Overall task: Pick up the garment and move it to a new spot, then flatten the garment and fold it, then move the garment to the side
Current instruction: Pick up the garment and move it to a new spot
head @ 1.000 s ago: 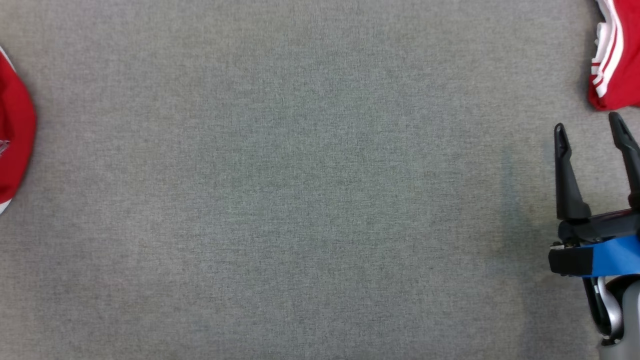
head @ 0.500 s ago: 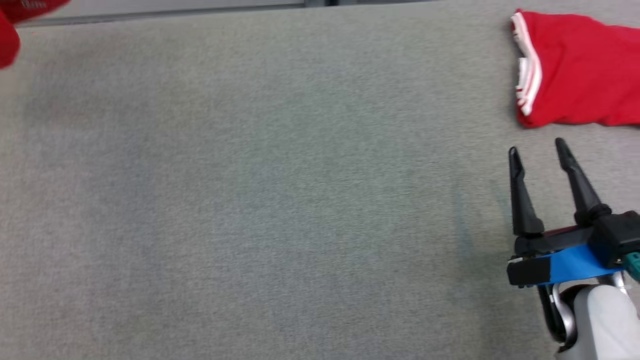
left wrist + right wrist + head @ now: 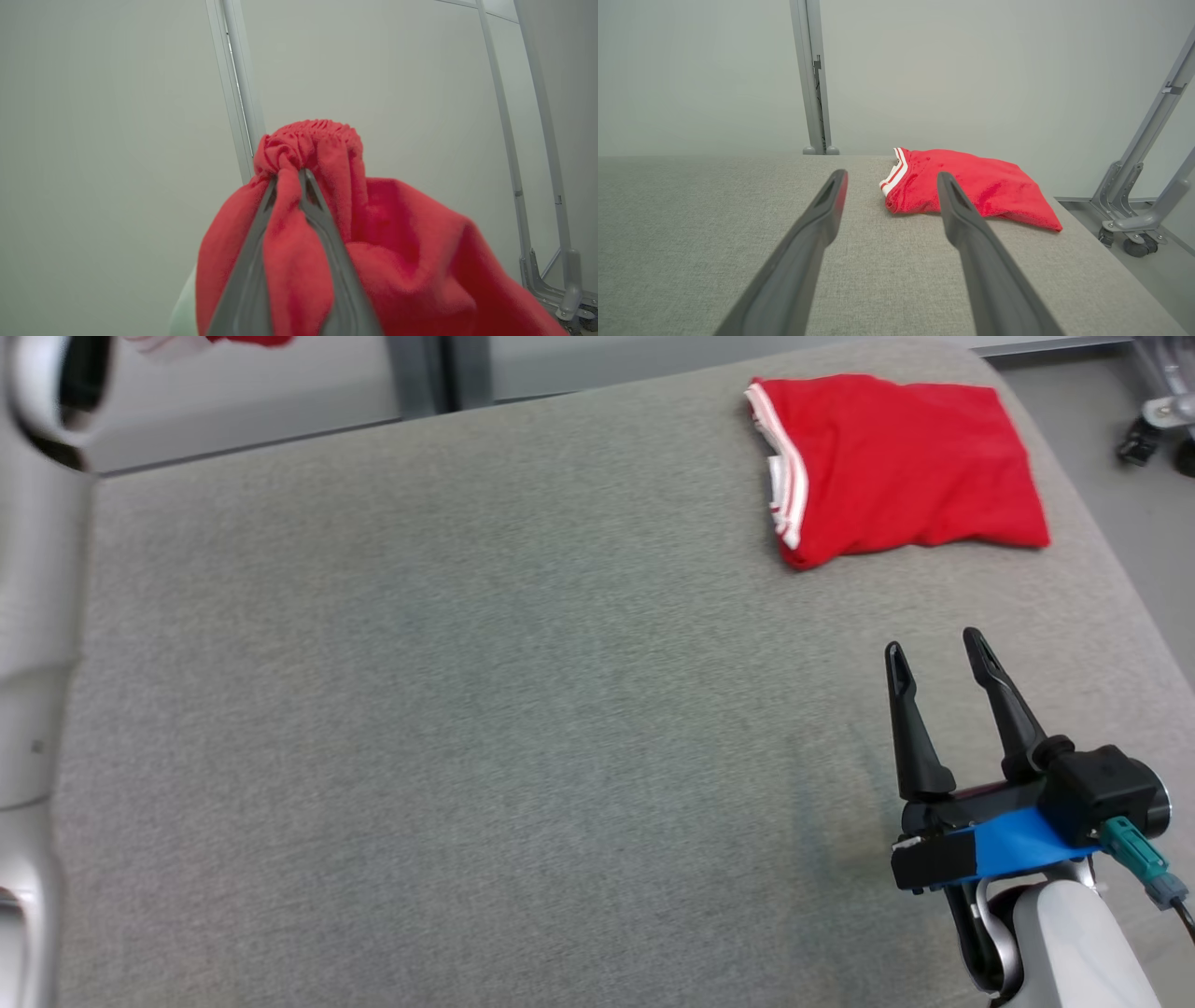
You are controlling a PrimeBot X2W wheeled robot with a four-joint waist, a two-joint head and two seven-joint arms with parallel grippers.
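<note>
Two red garments: held garment (image 3: 411, 261) clamped in left pincer (image 3: 289, 177); folded garment (image 3: 896, 457) on table (image 3: 467, 709); right pincer (image 3: 934, 642) wide.

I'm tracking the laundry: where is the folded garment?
In the head view, the folded garment lies at the table's far right corner, just beyond the open right gripper.

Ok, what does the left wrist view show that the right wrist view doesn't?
Left wrist view: the left gripper, jaws shut on a bunched red garment held up. Right wrist view: the right gripper, jaws open over the grey table, and a folded red garment with white stripes lying beyond them. Both: the pale wall and a grey upright post.
</note>
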